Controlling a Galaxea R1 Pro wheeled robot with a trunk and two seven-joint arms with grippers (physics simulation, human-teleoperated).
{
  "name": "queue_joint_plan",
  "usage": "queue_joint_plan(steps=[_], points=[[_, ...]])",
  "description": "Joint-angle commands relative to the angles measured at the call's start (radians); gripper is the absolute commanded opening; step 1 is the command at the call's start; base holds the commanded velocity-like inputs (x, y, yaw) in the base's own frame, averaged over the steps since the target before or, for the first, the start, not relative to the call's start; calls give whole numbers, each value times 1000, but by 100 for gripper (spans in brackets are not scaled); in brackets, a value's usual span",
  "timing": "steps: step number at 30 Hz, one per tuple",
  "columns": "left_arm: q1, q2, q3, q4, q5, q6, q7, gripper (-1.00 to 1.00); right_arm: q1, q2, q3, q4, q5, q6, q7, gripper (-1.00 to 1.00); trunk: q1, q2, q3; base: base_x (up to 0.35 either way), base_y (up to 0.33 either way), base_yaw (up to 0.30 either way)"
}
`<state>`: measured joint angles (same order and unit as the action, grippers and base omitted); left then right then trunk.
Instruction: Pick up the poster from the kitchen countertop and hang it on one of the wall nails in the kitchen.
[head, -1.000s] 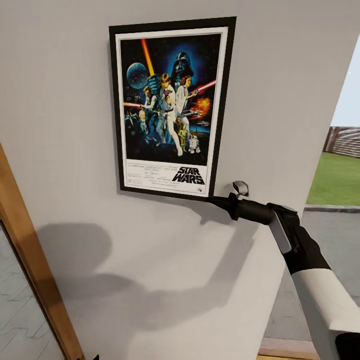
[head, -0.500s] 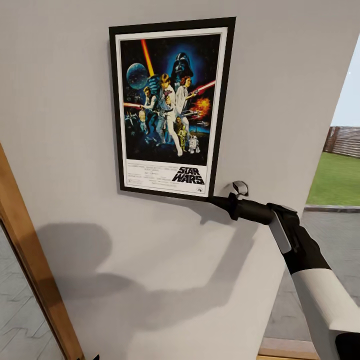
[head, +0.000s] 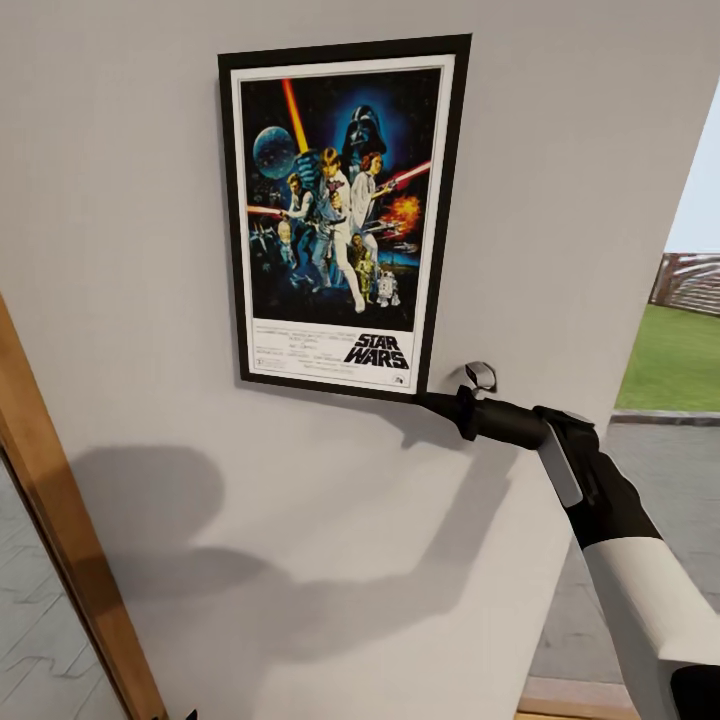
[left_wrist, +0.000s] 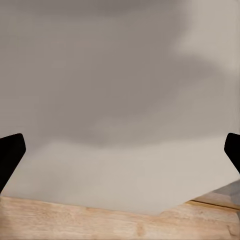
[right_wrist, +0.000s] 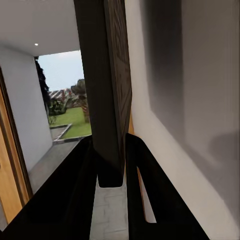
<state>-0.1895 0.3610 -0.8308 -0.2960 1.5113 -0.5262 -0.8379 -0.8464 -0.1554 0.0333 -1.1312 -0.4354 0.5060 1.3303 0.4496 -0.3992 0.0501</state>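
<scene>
A pale grey wall (head: 560, 200) takes up most of the head view, with a wooden door frame (head: 70, 560) slanting at its lower left and an opening onto grass at the right. The poster (head: 340, 215) is seen flat against this wall, upright, with its "STAR WARS" title at the bottom; whether it already hangs from a nail cannot be told, since no nail can be made out behind it. Its lower right corner is pinched by the right gripper (head: 432, 402), and in the right wrist view the dark frame edge (right_wrist: 111, 90) is seen clamped between the two fingers (right_wrist: 142, 200), which are narrowed onto it. In the left wrist view the fingers of the left gripper (left_wrist: 120, 150) are spread wide with nothing held, and plain wall is faced.

The hanging step is judged to be in hand, near its end. A release of the corner is called for next, then a slow withdrawal so the frame is not dragged askew.
</scene>
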Motion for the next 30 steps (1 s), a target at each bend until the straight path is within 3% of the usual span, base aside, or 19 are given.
queue_joint_plan(steps=[1,30], points=[[-1,1,-9,0,11,-3,-3,100,0,-1,3,1,-9,13,1,-100,0,-1,0,17,0,0],[-1,2,-9,0,10,-3,-3,100,0,-1,2,1,-9,12,1,-100,0,-1,0,10,0,0]])
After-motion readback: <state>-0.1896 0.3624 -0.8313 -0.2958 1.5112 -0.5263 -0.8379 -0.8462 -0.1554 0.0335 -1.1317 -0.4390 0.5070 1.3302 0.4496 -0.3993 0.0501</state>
